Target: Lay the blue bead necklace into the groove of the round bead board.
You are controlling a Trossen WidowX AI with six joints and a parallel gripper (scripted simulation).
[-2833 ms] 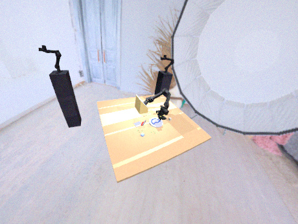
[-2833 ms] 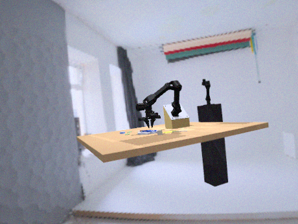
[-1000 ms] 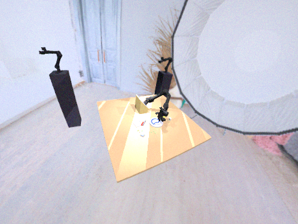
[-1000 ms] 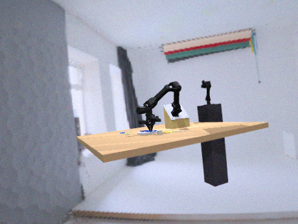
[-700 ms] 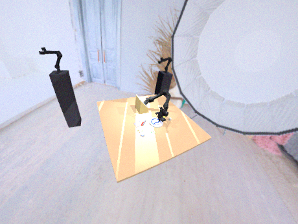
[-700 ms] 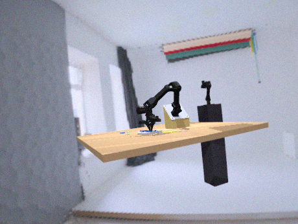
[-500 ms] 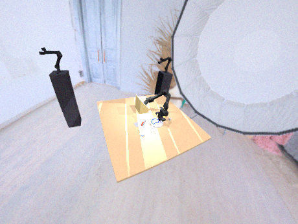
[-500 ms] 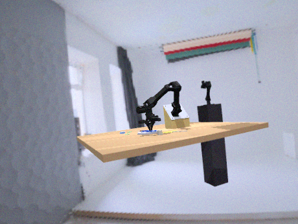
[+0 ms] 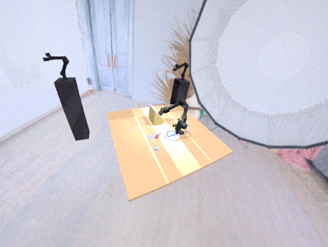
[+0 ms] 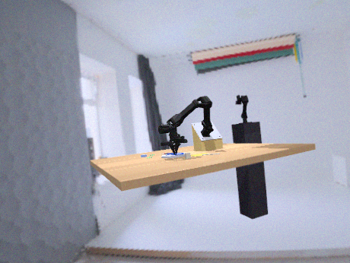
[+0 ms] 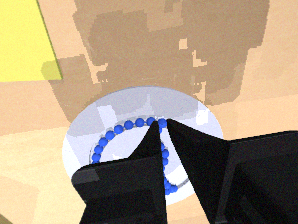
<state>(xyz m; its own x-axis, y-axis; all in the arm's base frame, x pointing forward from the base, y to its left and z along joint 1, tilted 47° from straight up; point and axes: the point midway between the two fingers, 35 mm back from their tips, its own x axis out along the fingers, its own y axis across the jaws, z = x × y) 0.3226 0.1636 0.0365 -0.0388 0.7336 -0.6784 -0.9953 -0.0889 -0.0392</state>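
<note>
Over on the wooden surface (image 9: pixel 142 175) (image 10: pixel 129 171) (image 11: pixel 270 115), I can see the round bead board (image 9: pixel 174 139) (image 10: pixel 165 156) (image 11: pixel 145 100) with the blue bead necklace (image 9: pixel 167 134) (image 10: pixel 179 153) (image 11: pixel 118 129) lying on it. The beads at the far left curve along the groove, while the other side of the strand cuts inward, leaving a stretch of groove near the lower right bare. The black tool (image 9: pixel 177 133) (image 10: pixel 175 153) (image 11: pixel 161 123) points down over the board, nearly closed, its fingertips pinching the strand near its upper bend.
</note>
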